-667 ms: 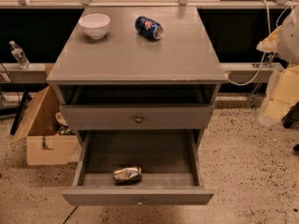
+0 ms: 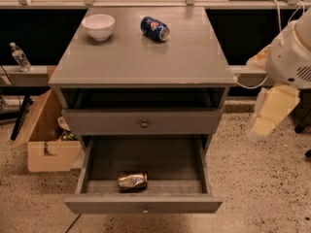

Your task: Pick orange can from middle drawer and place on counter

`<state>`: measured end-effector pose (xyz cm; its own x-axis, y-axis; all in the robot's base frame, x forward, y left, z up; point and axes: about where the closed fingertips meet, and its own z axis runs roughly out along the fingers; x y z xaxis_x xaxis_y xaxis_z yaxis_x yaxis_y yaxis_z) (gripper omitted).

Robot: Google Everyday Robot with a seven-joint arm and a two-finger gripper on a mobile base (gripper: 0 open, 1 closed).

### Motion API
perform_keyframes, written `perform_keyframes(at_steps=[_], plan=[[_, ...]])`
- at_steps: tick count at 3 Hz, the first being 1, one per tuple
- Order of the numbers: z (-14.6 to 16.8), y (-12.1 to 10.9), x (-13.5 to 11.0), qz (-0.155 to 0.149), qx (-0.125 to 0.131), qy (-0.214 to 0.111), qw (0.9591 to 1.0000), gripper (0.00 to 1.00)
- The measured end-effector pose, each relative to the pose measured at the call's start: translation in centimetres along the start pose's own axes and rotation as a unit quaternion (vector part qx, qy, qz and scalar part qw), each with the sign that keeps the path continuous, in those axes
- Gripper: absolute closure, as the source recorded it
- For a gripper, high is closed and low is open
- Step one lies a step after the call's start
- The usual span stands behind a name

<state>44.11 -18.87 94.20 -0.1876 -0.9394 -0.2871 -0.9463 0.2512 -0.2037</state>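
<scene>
the orange can [image 2: 132,180] lies on its side near the front of the open middle drawer [image 2: 107,204], below the front edge of the surface [image 2: 146,57]. the tool [image 2: 270,114] hangs beyond the right edge, well apart; i cannot tell its state.

A robot testing lab, by the look of it: speckled terrazzo floor [image 2: 262,188], one lone grey cabinet [image 2: 107,122] against dark railed partitions, an open cardboard box [image 2: 43,154], a trailing cable [image 2: 279,14], the robot's gripper [image 2: 269,115] hanging right of the cabinet.
</scene>
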Motion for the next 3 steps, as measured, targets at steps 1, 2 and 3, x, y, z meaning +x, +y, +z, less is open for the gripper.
perform_keyframes(at_steps=[1,2,3], plan=[[5.63,2.16,-3.46,0.001,-0.037,-0.058,0.9976,0.00],[5.50,2.15,-3.40,0.001,-0.036,-0.057,0.9977,0.00],[6.08,2.66,-3.48,-0.002,-0.043,-0.057,0.9974,0.00]])
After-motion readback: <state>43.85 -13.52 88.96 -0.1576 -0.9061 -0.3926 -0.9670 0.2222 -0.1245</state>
